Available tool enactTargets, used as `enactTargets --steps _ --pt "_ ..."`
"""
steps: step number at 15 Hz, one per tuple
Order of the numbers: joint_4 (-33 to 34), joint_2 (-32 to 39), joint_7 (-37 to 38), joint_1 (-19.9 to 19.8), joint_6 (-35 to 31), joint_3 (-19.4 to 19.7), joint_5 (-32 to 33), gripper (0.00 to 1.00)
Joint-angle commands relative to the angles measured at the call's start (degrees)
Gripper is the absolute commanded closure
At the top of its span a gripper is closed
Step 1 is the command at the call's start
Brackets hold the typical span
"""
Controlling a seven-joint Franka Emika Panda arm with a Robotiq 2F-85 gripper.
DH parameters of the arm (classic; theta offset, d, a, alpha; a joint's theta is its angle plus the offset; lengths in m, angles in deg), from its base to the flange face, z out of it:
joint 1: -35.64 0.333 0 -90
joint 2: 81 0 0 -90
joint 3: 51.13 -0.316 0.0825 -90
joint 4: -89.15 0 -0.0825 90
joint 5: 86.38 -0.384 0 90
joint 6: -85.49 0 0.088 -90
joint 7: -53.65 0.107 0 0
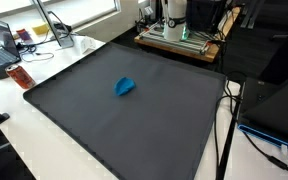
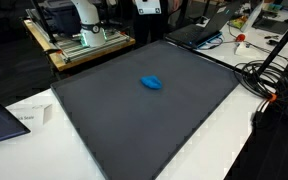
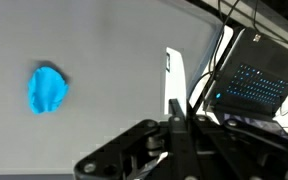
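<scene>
A small crumpled blue object (image 1: pixel 125 87) lies alone near the middle of a dark grey mat (image 1: pixel 94 125), and it shows in both exterior views (image 2: pixel 151 82). In the wrist view the blue object (image 3: pixel 47 89) sits at the left on the mat (image 3: pixel 104 50). My gripper (image 3: pixel 177 108) fills the bottom of that view, well above the mat and to the right of the object. Its two black fingers are nearly together with a thin white thing between them. The gripper is out of both exterior views; only the white robot base (image 1: pixel 175 14) (image 2: pixel 85 16) shows at the back.
An open laptop (image 3: pixel 252 80) sits just past the mat's edge, also seen in an exterior view (image 2: pixel 198 30). Black cables (image 1: pixel 227 110) (image 2: pixel 266 75) run along the white table beside the mat. A sheet of paper (image 2: pixel 26 118) and a reddish object (image 1: pixel 21 77) lie off the mat.
</scene>
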Motion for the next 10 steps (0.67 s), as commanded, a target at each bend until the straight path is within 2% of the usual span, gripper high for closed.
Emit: enactTargets --steps 1,3,6,10 --pt "7.5 10.1 7.6 -2.5 -3.7 -3.1 0.1 0.99" --pt "10.2 14.5 12.5 -4.0 -6.7 -4.9 2.3 0.99" --pt "14.2 20.4 20.5 -6.3 -9.9 -7.8 9.5 0.99" --pt "20.1 27.7 31.0 -7.3 -8.5 -10.0 20.9 0.99"
